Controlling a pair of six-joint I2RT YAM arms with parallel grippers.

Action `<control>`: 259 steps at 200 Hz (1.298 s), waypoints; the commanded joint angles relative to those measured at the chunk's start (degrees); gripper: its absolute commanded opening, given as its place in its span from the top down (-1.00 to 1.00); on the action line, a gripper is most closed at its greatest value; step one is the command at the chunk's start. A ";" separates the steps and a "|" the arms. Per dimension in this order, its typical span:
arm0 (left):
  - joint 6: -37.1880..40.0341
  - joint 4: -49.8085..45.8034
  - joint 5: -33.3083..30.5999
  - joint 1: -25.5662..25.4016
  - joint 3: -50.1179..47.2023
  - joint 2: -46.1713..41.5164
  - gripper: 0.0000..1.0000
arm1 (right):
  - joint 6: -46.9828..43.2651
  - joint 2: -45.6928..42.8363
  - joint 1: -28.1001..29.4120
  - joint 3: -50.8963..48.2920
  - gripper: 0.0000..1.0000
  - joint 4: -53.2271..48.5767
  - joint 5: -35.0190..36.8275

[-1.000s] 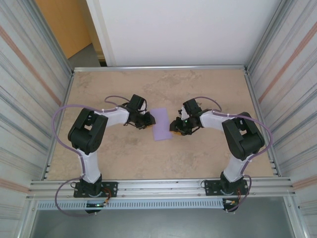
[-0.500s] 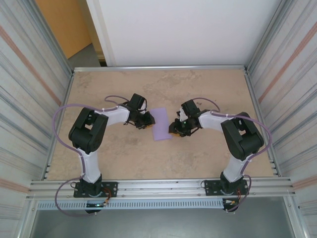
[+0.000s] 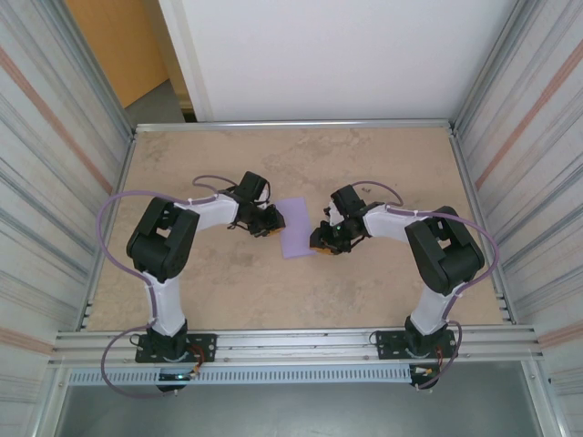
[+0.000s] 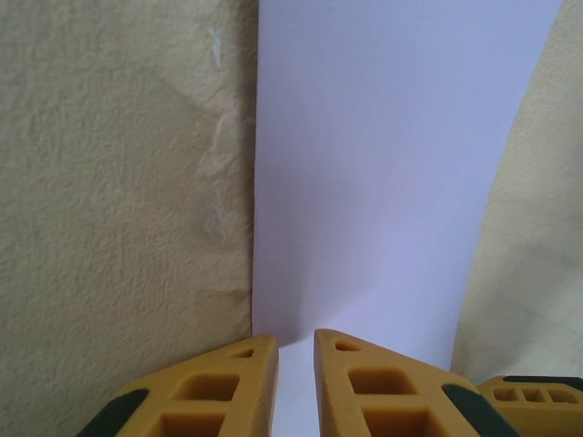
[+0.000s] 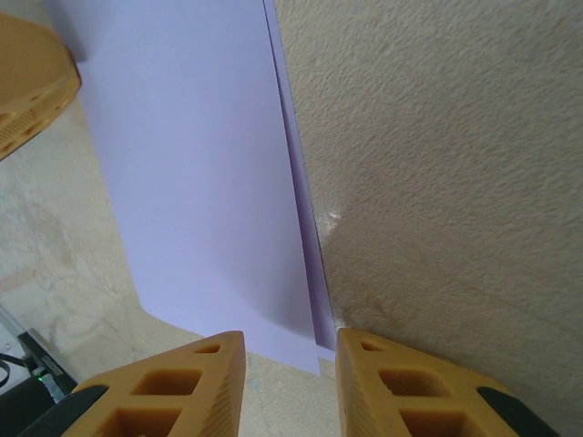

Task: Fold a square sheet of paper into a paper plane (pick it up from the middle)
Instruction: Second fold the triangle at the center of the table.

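- The square sheet of paper (image 3: 296, 228) lies flat on the surface (image 3: 383, 164), mid-way between your two arms. It reads as a narrow lavender rectangle, and the right wrist view shows two stacked edges along its right side, so I judge it already folded once.
- Its long axis runs from far to near, and each claw faces one long edge.
- The left claw (image 3: 271, 221) sits at the left long edge, about halfway along. Its jaws are parted by only a sliver over the paper (image 4: 383, 182), with nothing visibly pinched.
- The right claw (image 3: 321, 239) sits at the right long edge near the near corner. Its jaws are parted wider, straddle the doubled edge (image 5: 200, 182), and hold nothing.
- Both arms are bent at the elbow with wrists pitched down and fingertips low to the surface.
- Neither claw is clearly nearer. Your next crease turns on that right edge.
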 commanded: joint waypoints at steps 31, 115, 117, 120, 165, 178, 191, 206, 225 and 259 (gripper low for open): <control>-0.55 -3.83 -2.04 0.13 -0.29 3.12 0.58 | -1.41 1.54 0.50 0.04 0.38 0.04 -2.01; -0.42 -3.80 -1.58 0.17 -0.55 2.95 0.58 | 1.12 1.33 -0.45 0.04 0.53 4.24 -5.10; -0.42 -3.84 -1.62 0.14 -0.55 2.95 0.59 | 1.16 1.32 -0.49 -0.02 0.53 4.36 -5.15; -0.42 -3.80 -1.60 0.13 -0.53 2.95 0.58 | 1.30 1.30 -0.52 -0.04 0.53 4.61 -5.23; -0.24 -3.80 -1.35 0.13 -0.44 3.03 0.59 | 2.18 2.04 -0.95 0.00 0.48 6.89 -6.57; -0.24 -3.86 -1.35 0.13 -0.41 3.01 0.59 | 2.02 2.32 -1.06 0.16 0.44 7.12 -6.55; -0.16 -3.80 -1.26 0.15 -0.29 3.12 0.58 | 1.95 2.50 -1.24 0.29 0.41 7.33 -6.53; -0.15 -3.88 -1.16 0.12 -0.28 3.25 0.58 | 1.97 2.77 -1.44 0.34 0.40 7.60 -6.67; -0.18 -3.82 -1.08 0.13 -0.24 3.47 0.59 | 1.80 3.14 -1.59 0.61 0.40 7.68 -6.88; -0.22 -3.83 -0.92 0.12 -0.02 3.65 0.58 | 1.71 3.40 -1.77 0.74 0.40 7.85 -6.96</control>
